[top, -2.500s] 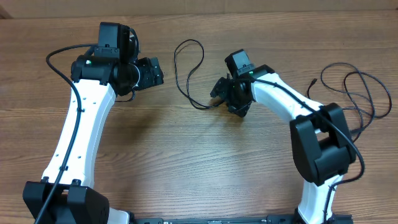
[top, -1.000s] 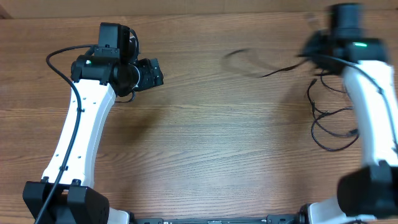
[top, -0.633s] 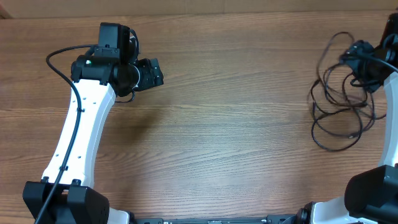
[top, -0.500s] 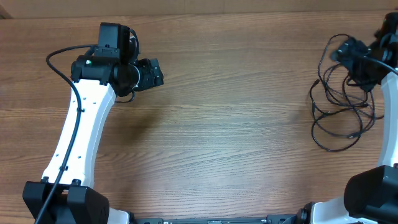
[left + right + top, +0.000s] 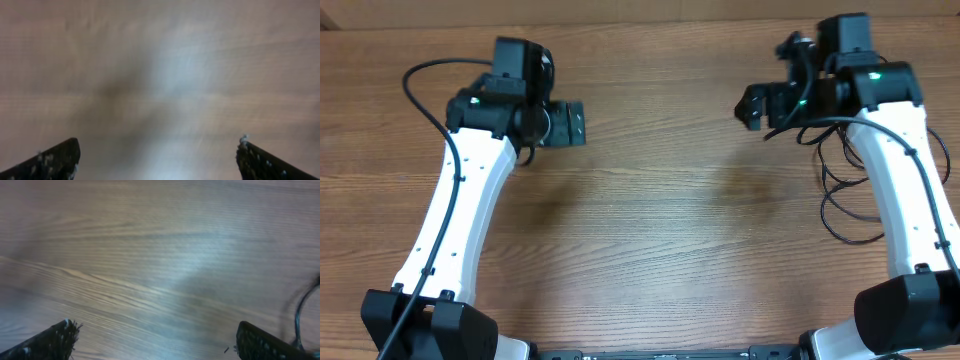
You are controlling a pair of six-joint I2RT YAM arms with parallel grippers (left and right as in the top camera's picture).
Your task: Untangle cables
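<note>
Thin black bendy cables (image 5: 823,210) lie looped at 3 o'clock, and the black left claw (image 5: 160,164) and right claw (image 5: 156,339) hang wide open, empty, probably ready to grab.

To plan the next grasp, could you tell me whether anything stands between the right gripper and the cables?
Nothing visible does; the right gripper is open, and only its own arm overlies part of the cables.

Matt, grained wood table (image 5: 650,230); thin black cables (image 5: 823,210) look rubbery.
</note>
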